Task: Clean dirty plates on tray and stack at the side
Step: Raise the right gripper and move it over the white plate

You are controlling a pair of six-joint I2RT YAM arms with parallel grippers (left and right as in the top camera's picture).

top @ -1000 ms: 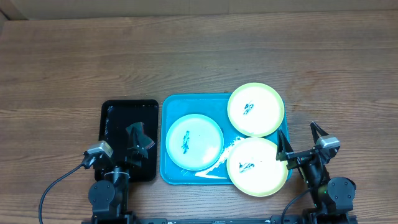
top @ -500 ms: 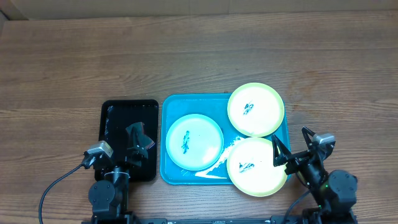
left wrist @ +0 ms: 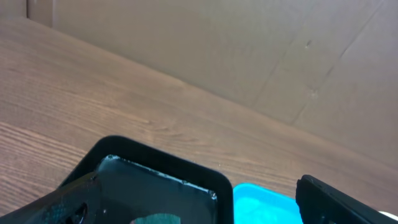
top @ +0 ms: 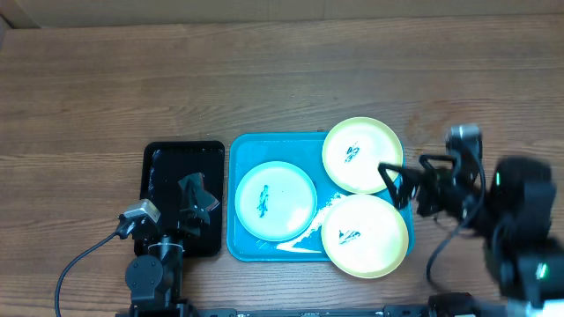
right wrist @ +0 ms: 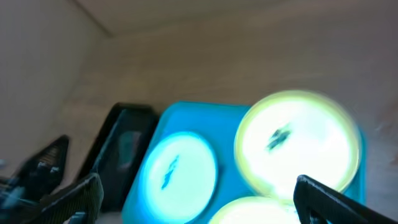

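Observation:
The cyan tray holds three plates, each with a dark smear. A pale blue plate lies at its left. One yellow-green plate overhangs the far right corner, another the near right corner. My right gripper hovers open and blurred at the tray's right edge, between the two yellow-green plates, holding nothing. In the right wrist view the pale blue plate and the far yellow-green plate lie below the spread fingers. My left gripper rests open over the black tray.
A smaller black tray with something greenish inside sits left of the cyan tray. Bare wooden table stretches beyond both trays. A cardboard wall stands along the far edge.
My right arm has lifted and tilted up, its fingers still at the tray's right edge. The left arm and the plates have not moved.

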